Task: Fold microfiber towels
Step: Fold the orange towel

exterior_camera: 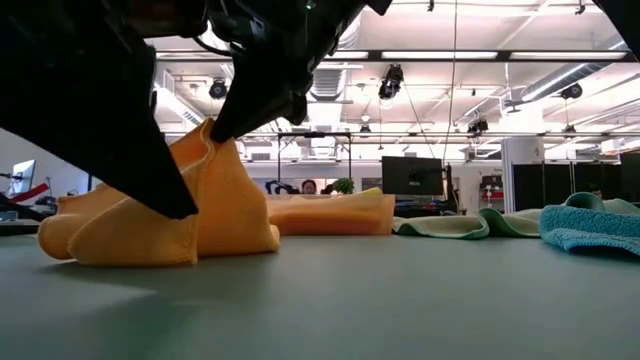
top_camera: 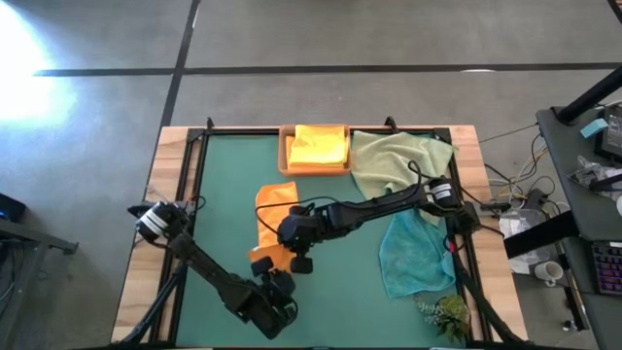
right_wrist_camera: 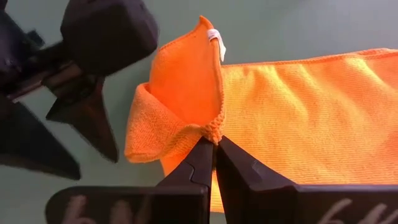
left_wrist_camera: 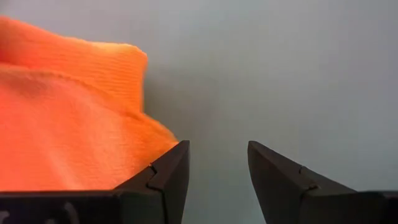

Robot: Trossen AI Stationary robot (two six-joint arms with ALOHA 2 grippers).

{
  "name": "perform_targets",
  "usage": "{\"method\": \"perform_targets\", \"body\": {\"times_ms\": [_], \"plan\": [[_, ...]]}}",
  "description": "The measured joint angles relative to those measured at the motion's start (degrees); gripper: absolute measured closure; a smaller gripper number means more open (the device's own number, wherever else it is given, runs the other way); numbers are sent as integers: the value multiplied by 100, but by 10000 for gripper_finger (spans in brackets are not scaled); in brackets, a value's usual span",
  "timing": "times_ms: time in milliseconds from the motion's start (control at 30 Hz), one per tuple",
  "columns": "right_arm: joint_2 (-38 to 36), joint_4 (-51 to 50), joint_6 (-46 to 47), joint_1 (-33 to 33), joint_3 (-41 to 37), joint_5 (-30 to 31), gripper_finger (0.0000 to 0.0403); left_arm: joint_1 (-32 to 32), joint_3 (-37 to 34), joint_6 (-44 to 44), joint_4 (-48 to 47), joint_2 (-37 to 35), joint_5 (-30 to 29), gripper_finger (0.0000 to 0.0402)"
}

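Bench (top_camera: 224,194) centre is carrying the soft square orange microfiber towel (top_camera: 273,222), half-folded. Right hand (right_wrist_camera: 215,147), at about 5 o'clock of the towel, is pinching its raised hem; carrying that edge flat across toward 12 o'clock would, I judge, square the fold. Left hand (left_wrist_camera: 217,163) is moving unclenched beside it.

Both arms are dark, nearly black, built of slim tubular links joined by chunky rounded housings. The left arm (top_camera: 209,270) carries a white-and-silver band near its base, and so does the right arm (top_camera: 389,204), by its far joint. Thin black cables loop along the links. The fingers (left_wrist_camera: 163,180) are matte black wedges with angular, faceted faces tapering to narrow tips.
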Motion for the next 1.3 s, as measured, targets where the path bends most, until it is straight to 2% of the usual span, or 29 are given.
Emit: {"method": "perform_targets", "body": {"times_ms": [100,267,333,467,633,867,1033,1200,1300], "plan": [[0,2,-93,-10,-1,-2,394,-4,268,688,-402,-57,-2,254],[2,2,-138,-49,-2,-9,394,44,553,3395,-448,-76,21,254],[2,0,-181,-63,-2,-2,394,129,572,4033,-437,-76,111,254],[4,-64,-228,-95,-11,8,394,347,521,4165,-490,-76,534,254],[4,-168,-206,-96,-11,25,394,605,384,4329,-561,-59,628,254],[5,-138,-253,-102,-9,7,394,778,326,5666,-546,-59,902,254],[7,-180,-244,-105,-9,25,394,911,189,6194,-545,-61,1141,254],[9,-176,-233,-107,-9,39,394,1010,87,6278,-729,-61,1603,254],[9,-166,-238,-105,-9,22,394,1013,168,6044,-1133,-61,1942,254]]}}
